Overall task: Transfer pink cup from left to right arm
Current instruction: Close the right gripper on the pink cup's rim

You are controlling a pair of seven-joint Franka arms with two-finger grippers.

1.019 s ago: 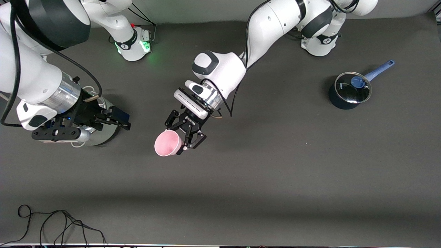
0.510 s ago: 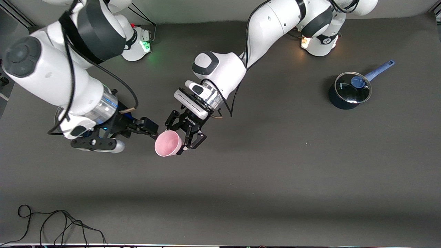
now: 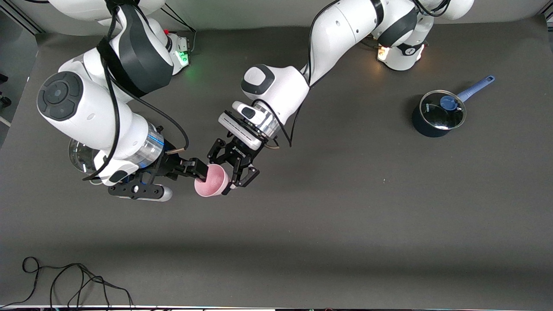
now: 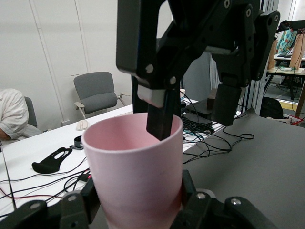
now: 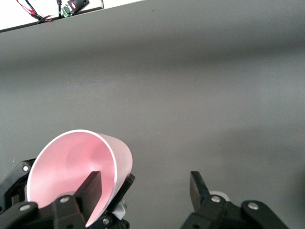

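Cup: I see the pink cup (image 3: 211, 181), plain, tapered, tipped sideways over the table (image 3: 345, 224).
Left gripper (image 3: 233, 169): clamped on its base.
Right gripper (image 3: 196, 169): spread wide astride the rim.
Right wrist view: one finger (image 5: 93, 191) inside the cup, the other outside.

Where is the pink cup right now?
The pink cup is held above mid-table by the left gripper, while the right gripper straddles its rim.
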